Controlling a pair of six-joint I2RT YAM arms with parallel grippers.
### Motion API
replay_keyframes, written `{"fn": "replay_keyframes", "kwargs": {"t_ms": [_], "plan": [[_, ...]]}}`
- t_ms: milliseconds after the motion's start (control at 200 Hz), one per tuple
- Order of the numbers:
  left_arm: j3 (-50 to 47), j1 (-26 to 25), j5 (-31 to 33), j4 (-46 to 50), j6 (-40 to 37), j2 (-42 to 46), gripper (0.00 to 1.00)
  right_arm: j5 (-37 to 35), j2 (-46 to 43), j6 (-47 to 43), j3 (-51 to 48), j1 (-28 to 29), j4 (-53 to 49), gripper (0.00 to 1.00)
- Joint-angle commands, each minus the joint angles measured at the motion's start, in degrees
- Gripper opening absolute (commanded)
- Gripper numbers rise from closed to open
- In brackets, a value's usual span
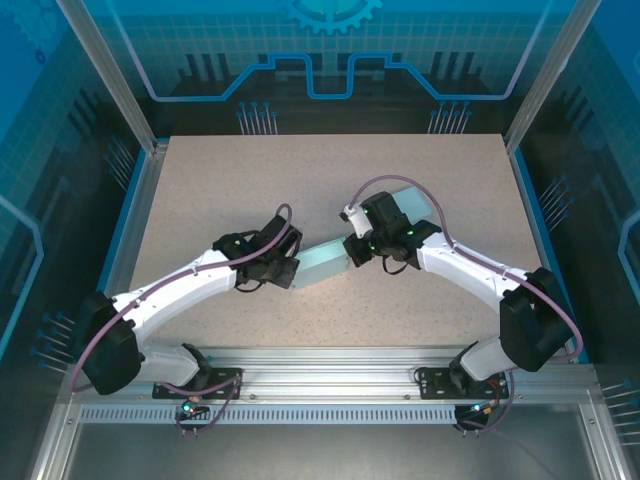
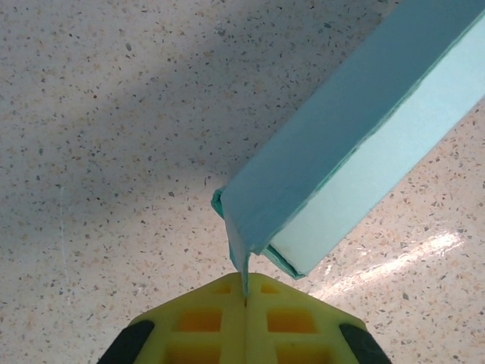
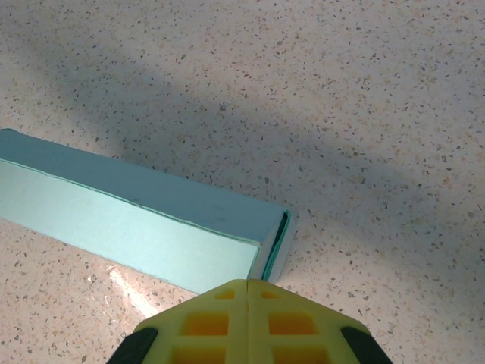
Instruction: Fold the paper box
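Speckled beige counter (image 1: pixel 200 200) spreads out ahead of me, boxed in by blue-lit panels (image 1: pixel 330 60), with an aluminium rail (image 1: pixel 330 358) along the near edge; the paper box (image 1: pixel 322 262), long, slim and pale teal, lies on the slant across the middle of the counter, one end near and left, the other far and right; my two arms reach in from the near corners and meet over it.

My left hand (image 1: pixel 283 270) sits at the near-left end of the box; seen from that wrist, its yellow fingers (image 2: pixel 204 322) are pressed together with no gap; a thin flap (image 2: pixel 238 246) at the box's end runs down edge-on into the seam between them, so this hand is closed on the flap; the body of the box stretches away toward the upper right of that view.

My right hand (image 1: pixel 358 250) is at the far-right end of the box, the arm covering part of it; from the right wrist its fingers are likewise closed tight; their tips lie just beside the corner of a box end, where a darker end flap (image 3: pixel 277 244) stands slightly ajar; whether anything is pinched there I cannot tell.
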State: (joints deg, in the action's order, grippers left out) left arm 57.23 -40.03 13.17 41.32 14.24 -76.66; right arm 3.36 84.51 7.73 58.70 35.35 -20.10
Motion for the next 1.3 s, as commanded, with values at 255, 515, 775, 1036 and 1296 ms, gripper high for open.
{"fn": "replay_keyframes", "kwargs": {"t_ms": [255,515,775,1036,1296], "plan": [[0.1,6.8,-15.8,-4.5,1.9,2.8,0.0,-0.3,0.6,-0.9,0.0,2.5,-2.0,0.0],[0.8,8.9,-20.4,-4.6,2.9,1.5,0.0,-0.8,1.4,-1.4,0.1,3.2,-2.1,0.0],[0.6,10.2,-23.7,-7.4,4.9,1.1,0.0,-1.0,1.9,-1.8,-0.2,3.3,-1.9,0.0],[-0.7,11.2,-24.1,-9.7,6.9,1.2,0.0,-0.9,2.0,-1.9,-0.2,3.3,-2.0,0.0],[-2.9,12.1,-26.2,-13.6,9.3,2.1,0.0,-0.6,2.5,-1.9,-0.2,3.4,-2.0,0.0]]}}
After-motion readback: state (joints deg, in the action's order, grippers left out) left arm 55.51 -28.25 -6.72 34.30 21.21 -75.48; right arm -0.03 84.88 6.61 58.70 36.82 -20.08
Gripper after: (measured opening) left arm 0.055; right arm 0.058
